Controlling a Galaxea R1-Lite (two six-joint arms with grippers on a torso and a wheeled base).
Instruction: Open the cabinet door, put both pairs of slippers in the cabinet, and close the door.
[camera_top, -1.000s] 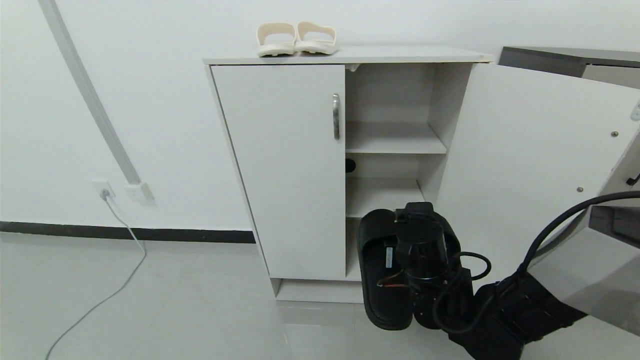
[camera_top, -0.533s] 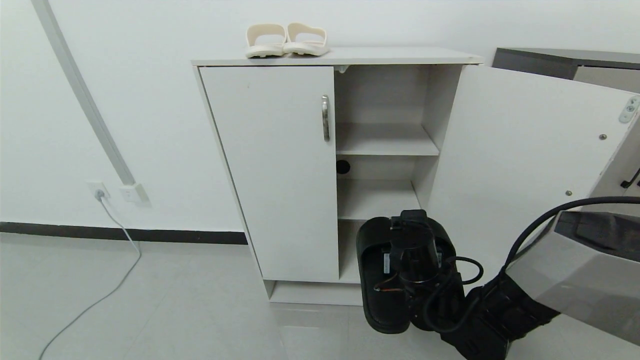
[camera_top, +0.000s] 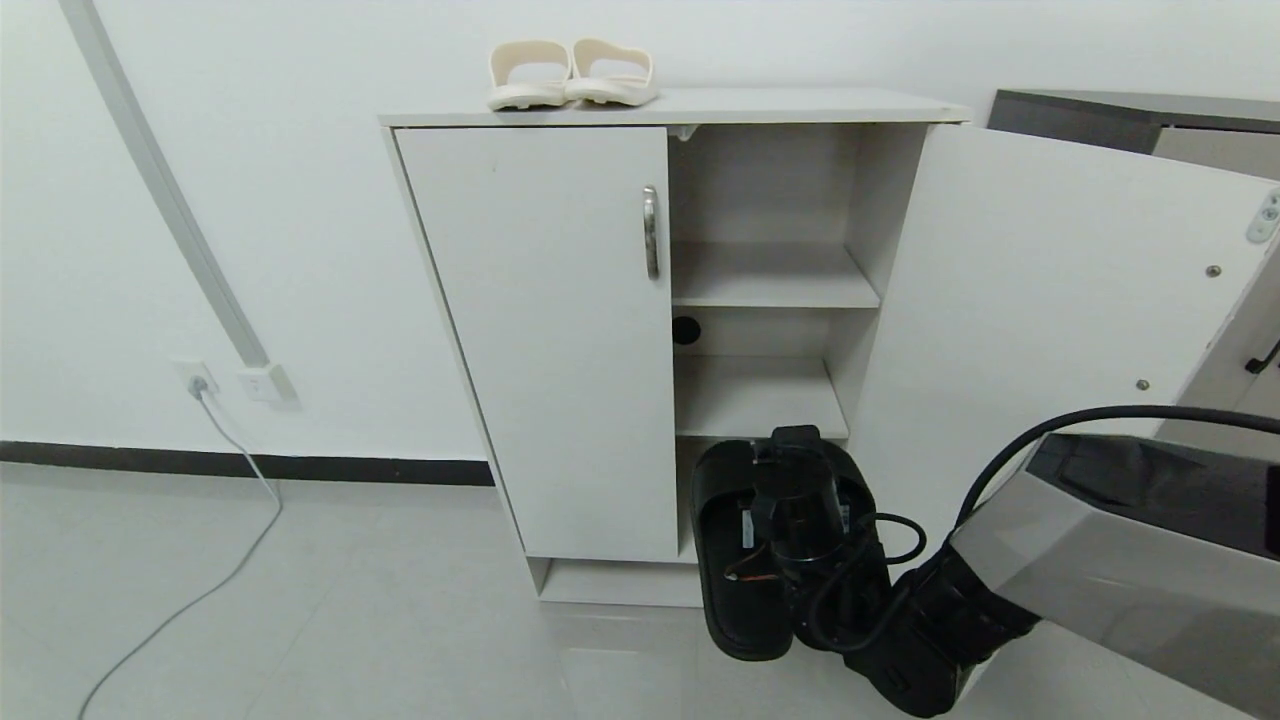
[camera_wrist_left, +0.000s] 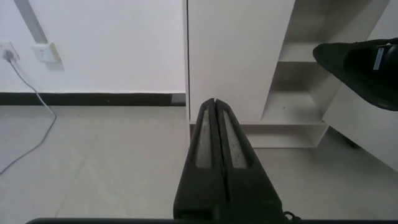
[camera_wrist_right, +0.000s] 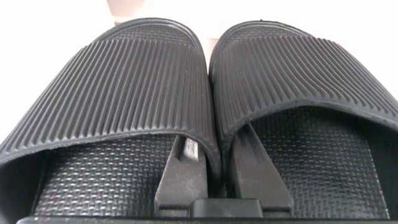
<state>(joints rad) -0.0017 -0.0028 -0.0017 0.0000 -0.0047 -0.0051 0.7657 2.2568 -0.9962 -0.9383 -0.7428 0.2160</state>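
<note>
Black slippers, two; cream slippers, two.

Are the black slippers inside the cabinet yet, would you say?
Not yet: the right gripper holds the black slippers in front of the open cabinet, heels clearly outside.

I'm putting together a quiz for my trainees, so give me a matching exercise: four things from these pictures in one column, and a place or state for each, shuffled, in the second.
Things:
1. black slippers
2. cream slippers
3. left door
4. right door

Places or states:
A. swung open
B. on top of the cabinet
C. closed
D. held by the right gripper, in front of the open side

Pairs: 1-D, 2-B, 3-C, 4-A
</note>
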